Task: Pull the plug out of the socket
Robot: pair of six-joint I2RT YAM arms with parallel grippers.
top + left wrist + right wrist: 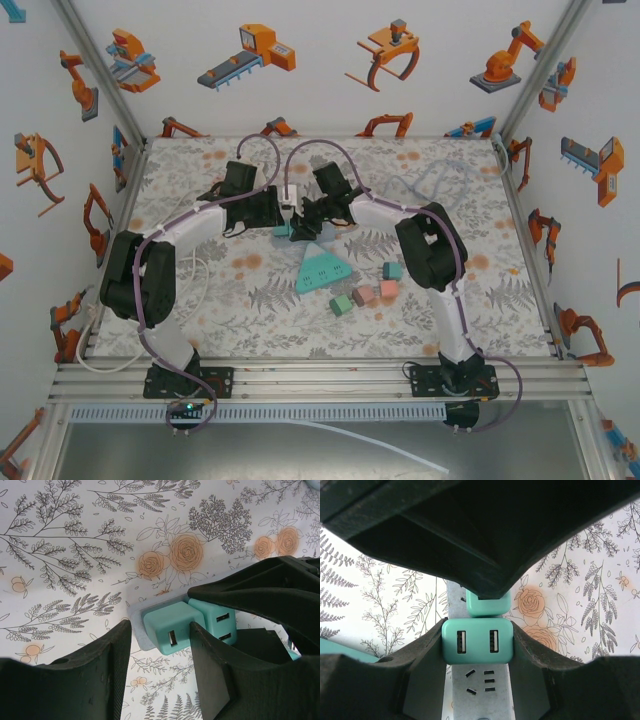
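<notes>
Grey power strip [479,690] nearest, its teal twin-USB plug [477,641] clamped in the right gripper [477,647]'s jaws, beyond it a single-port plug [165,622] straddled by the left gripper [160,635], whether pinched I cannot tell; grasping seems done, and next comes the opening of the left gripper.

We see the plug [477,641] in smooth, faintly glossy teal plastic, and the socket strip [480,687] in matt grey plastic. The fingers [420,680] of the right gripper [477,630] look matt black and finely grainy. The floral table cover [75,555] is matt; the frame rails [320,378] are bare metal.
</notes>
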